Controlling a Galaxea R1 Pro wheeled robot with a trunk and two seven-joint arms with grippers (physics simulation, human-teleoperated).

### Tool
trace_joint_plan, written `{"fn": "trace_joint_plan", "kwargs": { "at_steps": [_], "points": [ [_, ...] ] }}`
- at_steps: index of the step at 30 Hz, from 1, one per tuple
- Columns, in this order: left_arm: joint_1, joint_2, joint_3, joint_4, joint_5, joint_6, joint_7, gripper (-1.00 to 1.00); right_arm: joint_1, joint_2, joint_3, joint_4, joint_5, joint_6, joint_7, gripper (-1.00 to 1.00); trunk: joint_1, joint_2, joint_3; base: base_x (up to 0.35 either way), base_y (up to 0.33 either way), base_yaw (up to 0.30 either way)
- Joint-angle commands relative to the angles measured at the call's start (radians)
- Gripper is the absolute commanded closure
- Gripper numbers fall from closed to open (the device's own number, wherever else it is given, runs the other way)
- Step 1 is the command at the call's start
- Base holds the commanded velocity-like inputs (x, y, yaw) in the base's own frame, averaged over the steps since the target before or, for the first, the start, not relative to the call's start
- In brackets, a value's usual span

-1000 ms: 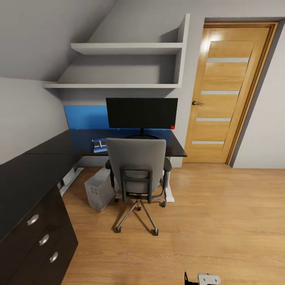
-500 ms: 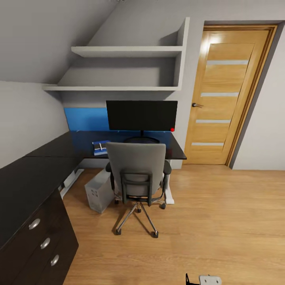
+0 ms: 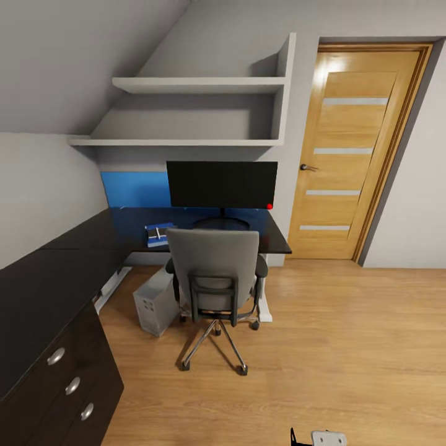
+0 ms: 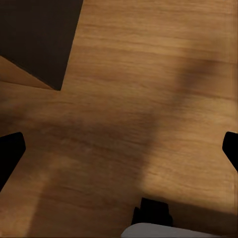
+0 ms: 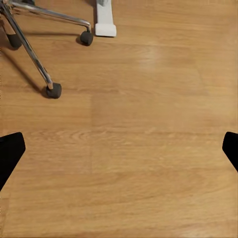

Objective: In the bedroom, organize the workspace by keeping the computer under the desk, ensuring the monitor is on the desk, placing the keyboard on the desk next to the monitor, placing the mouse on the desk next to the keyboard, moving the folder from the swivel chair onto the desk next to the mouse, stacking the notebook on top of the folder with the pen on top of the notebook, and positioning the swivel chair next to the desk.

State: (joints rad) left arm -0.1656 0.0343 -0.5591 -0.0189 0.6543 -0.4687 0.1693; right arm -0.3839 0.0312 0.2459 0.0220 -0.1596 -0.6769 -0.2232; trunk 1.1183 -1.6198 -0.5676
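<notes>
The black monitor stands on the glossy black L-shaped desk, in front of its blue back panel. The grey swivel chair faces the desk with its back to me, and that back hides the seat. The pale computer sits on the floor under the desk, left of the chair. A small blue-and-white book-like thing, perhaps the notebook, lies on the desk left of the monitor. Keyboard, mouse, folder and pen are out of view. My left gripper and right gripper are open over bare floor.
A wooden door stands shut right of the desk. Two white wall shelves hang above the monitor. Black drawers with silver knobs are at my near left. The chair's chrome legs and a white desk foot lie ahead of the right gripper.
The whole head picture has slid down a little, so the camera has moved. Chair, monitor and computer keep their places relative to one another.
</notes>
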Motion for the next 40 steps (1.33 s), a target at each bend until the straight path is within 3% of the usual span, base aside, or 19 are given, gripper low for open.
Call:
{"fn": "trace_joint_plan", "kwargs": {
  "at_steps": [1,16,25,40],
  "points": [
    [0.001,0.0,-0.008,-0.001,0.0,-0.001,0.007,-1.0,-0.001,0.001,0.009,0.002,-0.009,-0.004,-0.002,-1.0,-0.004,0.007,0.002,0.0,0.0,0.0],
    [0.008,-0.004,-0.009,-0.001,0.001,-0.005,0.004,-1.0,-0.001,0.001,0.009,0.002,-0.009,-0.004,-0.002,-1.0,-0.062,0.112,0.049,0.0,0.0,0.0],
    [0.008,-0.006,-0.008,-0.002,0.0,-0.001,-0.002,-1.0,-0.001,0.001,0.009,0.002,-0.008,-0.004,-0.002,-1.0,-0.062,0.112,0.049,0.0,0.0,0.0],
    [0.008,-0.041,-0.008,-0.003,-0.002,0.006,-0.006,-1.0,-0.001,0.001,0.009,0.002,-0.009,-0.004,-0.002,-1.0,-0.062,0.112,0.049,0.0,0.0,0.0]
  ]
}}
